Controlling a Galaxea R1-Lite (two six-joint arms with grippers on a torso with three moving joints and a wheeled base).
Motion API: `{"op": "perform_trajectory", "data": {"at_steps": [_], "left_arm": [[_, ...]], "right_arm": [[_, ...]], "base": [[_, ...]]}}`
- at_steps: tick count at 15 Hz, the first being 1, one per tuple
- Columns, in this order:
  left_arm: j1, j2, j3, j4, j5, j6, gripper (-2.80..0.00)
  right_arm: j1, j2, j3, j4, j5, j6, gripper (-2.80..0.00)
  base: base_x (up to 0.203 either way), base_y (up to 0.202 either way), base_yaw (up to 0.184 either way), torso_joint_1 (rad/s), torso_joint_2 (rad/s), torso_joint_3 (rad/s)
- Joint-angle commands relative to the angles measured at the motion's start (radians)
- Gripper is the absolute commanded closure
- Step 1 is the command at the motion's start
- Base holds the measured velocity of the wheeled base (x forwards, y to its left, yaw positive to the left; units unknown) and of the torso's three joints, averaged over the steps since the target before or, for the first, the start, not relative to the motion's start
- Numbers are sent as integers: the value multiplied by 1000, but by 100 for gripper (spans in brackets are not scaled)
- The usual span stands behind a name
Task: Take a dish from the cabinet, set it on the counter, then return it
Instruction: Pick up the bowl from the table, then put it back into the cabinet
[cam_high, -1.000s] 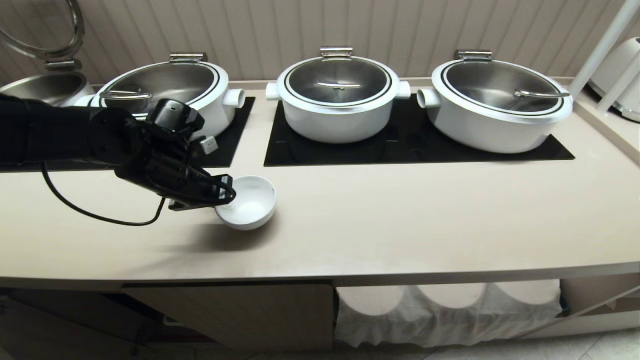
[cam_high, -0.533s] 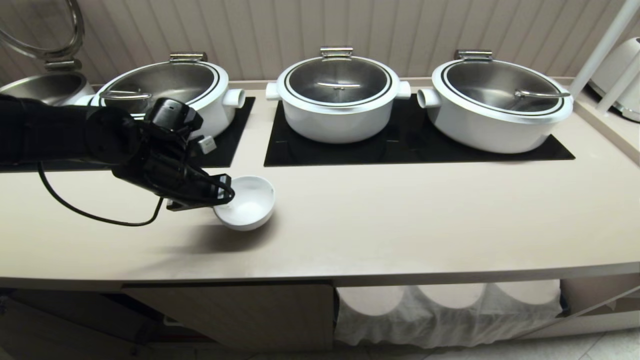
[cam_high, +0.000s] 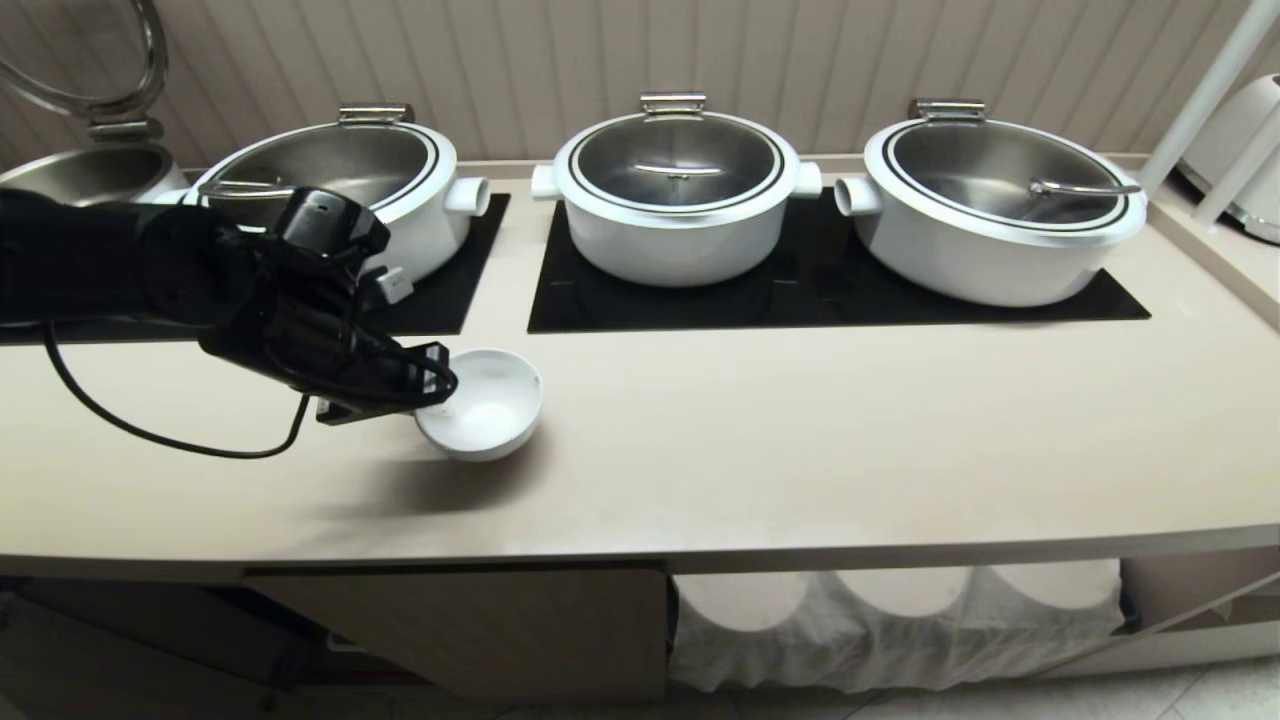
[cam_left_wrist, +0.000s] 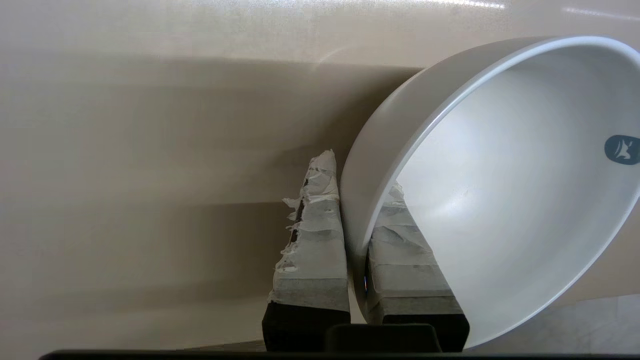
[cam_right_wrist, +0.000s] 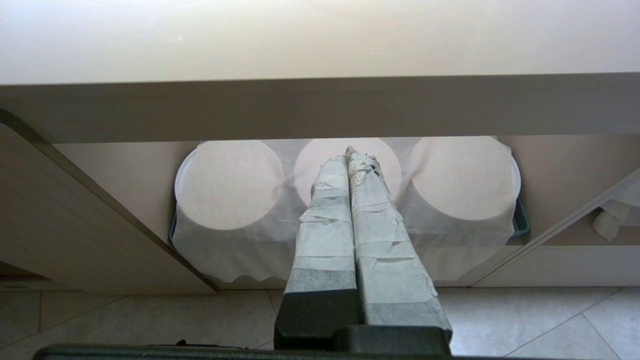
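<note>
Gripping the bowl (cam_high: 485, 405) by its left rim, my left gripper (cam_high: 432, 385) has one finger inside and one outside. The bowl sits tilted over the counter (cam_high: 800, 430), near-left of the pots. My right gripper (cam_right_wrist: 350, 160) hangs pressed together below the counter edge.

A long cream-beige slab counter (cam_high: 800, 450) carries black rectangular hob plates (cam_high: 830, 290), topped by three white steel-lidded pots (cam_high: 675, 200).
</note>
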Motion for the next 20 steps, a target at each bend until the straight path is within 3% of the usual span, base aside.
{"op": "perform_trajectory", "data": {"at_steps": [1, 4, 15, 20], "left_arm": [[2, -36, 24, 2, -1, -14, 0], [3, -62, 46, 5, 0, -75, 0], [18, -242, 244, 7, 0, -194, 0], [13, -366, 383, 4, 3, -199, 0]], "right_arm": [[0, 0, 0, 0, 0, 0, 0], [1, 0, 0, 0, 0, 0, 0], [1, 0, 0, 0, 0, 0, 0], [0, 0, 0, 0, 0, 0, 0]], "base": [[0, 0, 0, 0, 0, 0], [0, 0, 0, 0, 0, 0], [0, 0, 0, 0, 0, 0], [0, 0, 0, 0, 0, 0]]}}
